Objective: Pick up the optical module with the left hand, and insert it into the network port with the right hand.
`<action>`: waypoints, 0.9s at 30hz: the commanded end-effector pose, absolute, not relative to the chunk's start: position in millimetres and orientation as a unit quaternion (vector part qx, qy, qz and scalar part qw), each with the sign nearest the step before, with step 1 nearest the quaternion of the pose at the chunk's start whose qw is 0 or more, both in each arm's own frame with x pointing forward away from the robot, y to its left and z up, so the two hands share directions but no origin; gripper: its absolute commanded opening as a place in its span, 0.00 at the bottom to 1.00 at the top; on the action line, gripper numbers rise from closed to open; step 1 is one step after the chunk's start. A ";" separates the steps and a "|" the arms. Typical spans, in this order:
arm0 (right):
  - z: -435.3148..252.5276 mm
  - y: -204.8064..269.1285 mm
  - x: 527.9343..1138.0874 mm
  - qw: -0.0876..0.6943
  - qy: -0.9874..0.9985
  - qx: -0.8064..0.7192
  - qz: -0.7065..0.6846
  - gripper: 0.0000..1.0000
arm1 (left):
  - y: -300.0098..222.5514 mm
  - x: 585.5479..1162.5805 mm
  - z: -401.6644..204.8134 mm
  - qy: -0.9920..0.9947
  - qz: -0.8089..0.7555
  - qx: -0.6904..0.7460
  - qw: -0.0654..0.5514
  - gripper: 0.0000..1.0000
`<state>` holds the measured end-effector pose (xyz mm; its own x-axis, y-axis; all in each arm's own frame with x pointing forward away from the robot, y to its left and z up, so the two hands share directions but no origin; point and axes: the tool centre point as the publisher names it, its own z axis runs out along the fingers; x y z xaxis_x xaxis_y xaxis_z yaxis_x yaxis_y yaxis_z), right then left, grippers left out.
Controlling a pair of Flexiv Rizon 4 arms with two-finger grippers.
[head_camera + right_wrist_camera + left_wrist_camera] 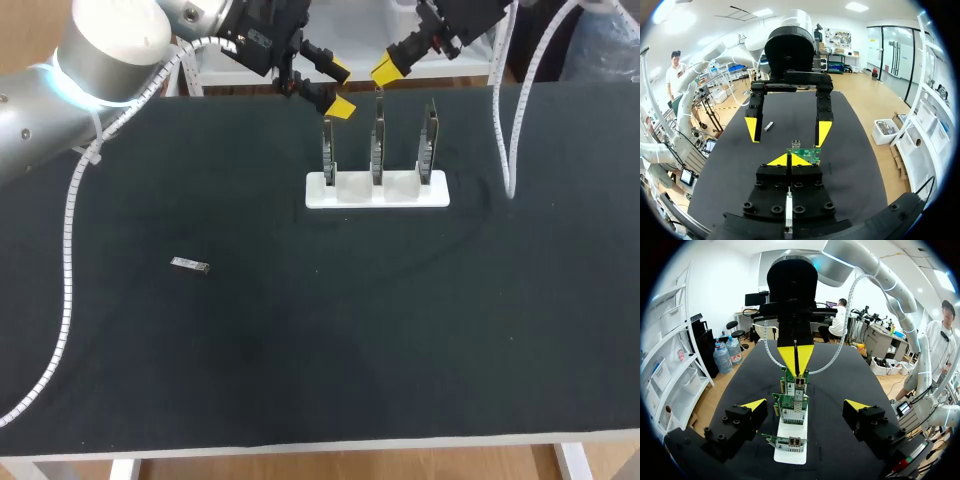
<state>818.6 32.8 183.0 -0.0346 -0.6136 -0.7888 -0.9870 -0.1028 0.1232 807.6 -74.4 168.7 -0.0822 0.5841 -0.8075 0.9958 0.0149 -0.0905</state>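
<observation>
Head view puts the module flat on the tabletop, off to the left and nearer than everything else. It is well apart from the white stand, which holds three upright circuit cards at the far side. My left tool hangs spread above the stand's left card, nowhere near the module. My right tool has its tips pressed together with nothing held, just over the middle card.

I judge the module to be a small, light, stiff metal slab, smooth enough to skid or twist if pinched off-centre. Lying flat, it offers only its two long edges to take hold of. I would come straight down and pinch across the narrow width near the middle, leaving one end free for the right tool.
</observation>
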 end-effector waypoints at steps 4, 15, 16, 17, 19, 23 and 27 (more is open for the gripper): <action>180.8 34.7 830.1 0.240 0.615 -0.650 0.376 0.00 | -74.5 807.4 168.6 0.648 -0.347 0.610 0.296 1.00; 175.7 34.0 830.4 0.231 0.620 -0.649 0.376 0.00 | -74.5 807.4 168.6 0.648 -0.347 0.610 0.296 1.00; 175.5 34.0 830.4 0.231 0.620 -0.649 0.376 0.00 | -74.5 807.4 168.6 0.648 -0.347 0.610 0.296 1.00; 175.5 33.9 830.4 0.230 0.621 -0.649 0.376 0.00 | -74.5 807.4 168.6 0.648 -0.347 0.610 0.296 1.00; 174.8 33.6 830.4 0.229 0.621 -0.648 0.376 0.00 | -74.5 807.4 168.6 0.648 -0.347 0.610 0.296 1.00; 172.2 32.8 829.2 0.226 0.623 -0.648 0.376 0.00 | -74.5 807.4 168.6 0.648 -0.347 0.610 0.296 1.00; 169.2 32.2 828.5 0.222 0.625 -0.647 0.377 0.00 | -74.5 807.4 168.6 0.648 -0.347 0.610 0.296 1.00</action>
<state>819.8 31.0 169.5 -0.0633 -0.6388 -0.7668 -0.9862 -0.0779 0.1463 807.6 -74.4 168.7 -0.0822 0.5841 -0.8075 0.9958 0.0149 -0.0905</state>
